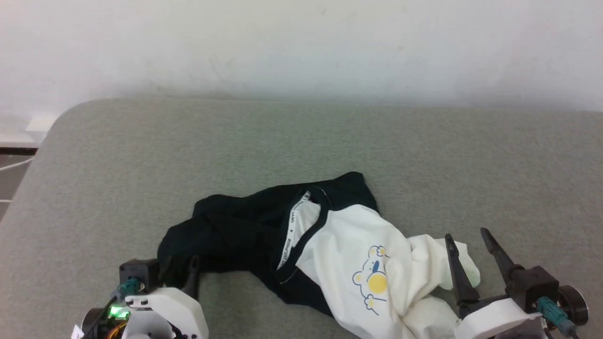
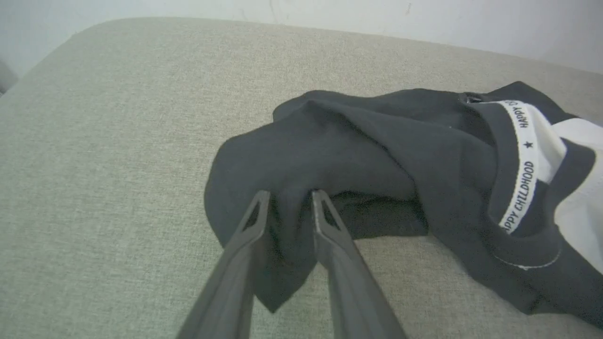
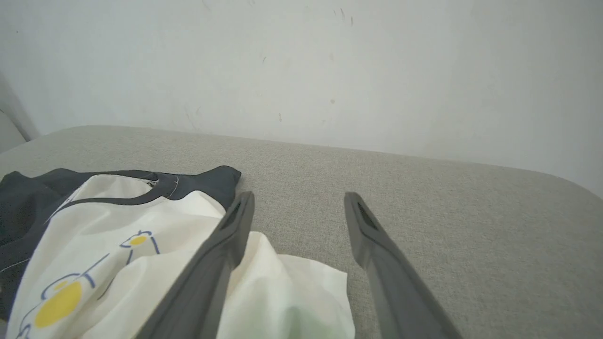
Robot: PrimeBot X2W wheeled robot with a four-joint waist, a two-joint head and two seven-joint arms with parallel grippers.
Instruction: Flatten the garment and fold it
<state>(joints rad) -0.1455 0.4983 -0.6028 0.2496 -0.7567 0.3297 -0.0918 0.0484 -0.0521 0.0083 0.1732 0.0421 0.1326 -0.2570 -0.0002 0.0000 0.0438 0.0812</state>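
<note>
The garment (image 1: 348, 245) lies crumpled on the grey padded surface, black sleeves bunched to the left, cream-white body with the cartoon print to the right, collar open in the middle. My left gripper (image 1: 179, 266) is at the near left edge of the black sleeve. In the left wrist view, the left gripper (image 2: 289, 195) has its fingers opening at a fold of the garment's (image 2: 377, 141) black cloth. My right gripper (image 1: 466, 234) stands open at the white hem on the right. The right wrist view shows the right gripper (image 3: 297, 195) with its left finger over the garment's (image 3: 118, 221) cream cloth and its right finger over bare surface.
The grey padded surface (image 1: 301, 141) stretches wide behind and beside the shirt, with a rounded corner at the far left (image 1: 70, 110). A pale wall (image 1: 301, 42) rises right behind it. Floor and a white strip (image 1: 19, 136) show past the left edge.
</note>
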